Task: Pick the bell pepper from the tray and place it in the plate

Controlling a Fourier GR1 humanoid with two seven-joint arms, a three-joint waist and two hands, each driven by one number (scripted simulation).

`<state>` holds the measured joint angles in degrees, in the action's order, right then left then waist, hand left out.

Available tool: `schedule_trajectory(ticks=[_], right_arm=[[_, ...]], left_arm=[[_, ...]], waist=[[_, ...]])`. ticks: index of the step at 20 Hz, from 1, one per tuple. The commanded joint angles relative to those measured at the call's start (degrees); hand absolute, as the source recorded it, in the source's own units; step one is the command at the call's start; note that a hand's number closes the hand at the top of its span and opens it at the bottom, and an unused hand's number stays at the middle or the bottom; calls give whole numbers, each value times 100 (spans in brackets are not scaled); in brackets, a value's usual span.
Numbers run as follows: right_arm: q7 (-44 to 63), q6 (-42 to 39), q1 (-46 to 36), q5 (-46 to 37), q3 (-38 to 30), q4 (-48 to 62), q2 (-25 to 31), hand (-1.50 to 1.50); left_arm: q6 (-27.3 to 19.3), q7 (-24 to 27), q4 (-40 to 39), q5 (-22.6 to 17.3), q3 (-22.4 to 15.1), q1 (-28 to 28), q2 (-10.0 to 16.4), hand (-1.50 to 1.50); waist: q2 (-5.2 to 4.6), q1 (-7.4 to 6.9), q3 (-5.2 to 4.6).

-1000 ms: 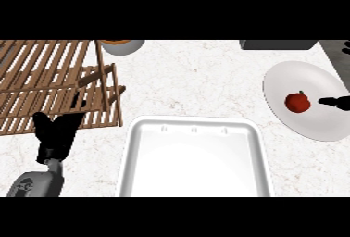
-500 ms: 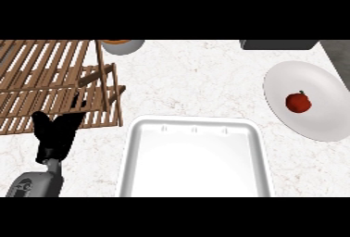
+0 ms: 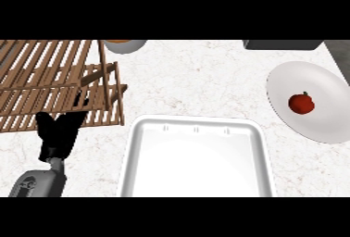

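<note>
Gone from sight is the robot's right hand, which showed one second ago at the 3 o'clock edge, just beside the pepper. Since then nothing else has moved.

The red bell pepper (image 3: 301,102) sits on the white plate (image 3: 294,76), close to the plate's middle. The plate lies at about 3 o'clock on the pale counter (image 3: 198,78), and its far side is cut off by the edge of the view. The pepper stands alone, with no hand touching it.

The white tray (image 3: 195,119) lies at 6 o'clock, well apart from the plate.

The left hand (image 3: 58,134) is at about 8 o'clock, just beside the tray's left side. Its black fingers point up and are straight and open, holding nothing. The fingertips reach over the lower edge of the wooden rack (image 3: 54,78). The grey forearm (image 3: 37,185) under the hand comes in from the bottom edge.

The wooden rack fills the 10 o'clock corner. A bowl (image 3: 124,45) peeks in at about 11 o'clock, past the rack's top corner. A dark box (image 3: 282,44) shows at 1 o'clock, above the plate.
</note>
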<state>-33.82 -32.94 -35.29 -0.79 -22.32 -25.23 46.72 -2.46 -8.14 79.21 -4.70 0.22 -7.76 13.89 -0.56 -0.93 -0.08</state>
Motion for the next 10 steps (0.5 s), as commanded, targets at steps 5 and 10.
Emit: schedule_trajectory(ticks=[5,10], right_arm=[[-957,-552,135,-90,-9,517,423,-150],[-1113,-281,65,-282,137,688,469,-150]], left_arm=[[-11,-266,163,-34,91,-326,1,0],[57,36,10,74,-4,-312,-68,0]], waist=[[-1,-35,29],[-27,-84,35]])
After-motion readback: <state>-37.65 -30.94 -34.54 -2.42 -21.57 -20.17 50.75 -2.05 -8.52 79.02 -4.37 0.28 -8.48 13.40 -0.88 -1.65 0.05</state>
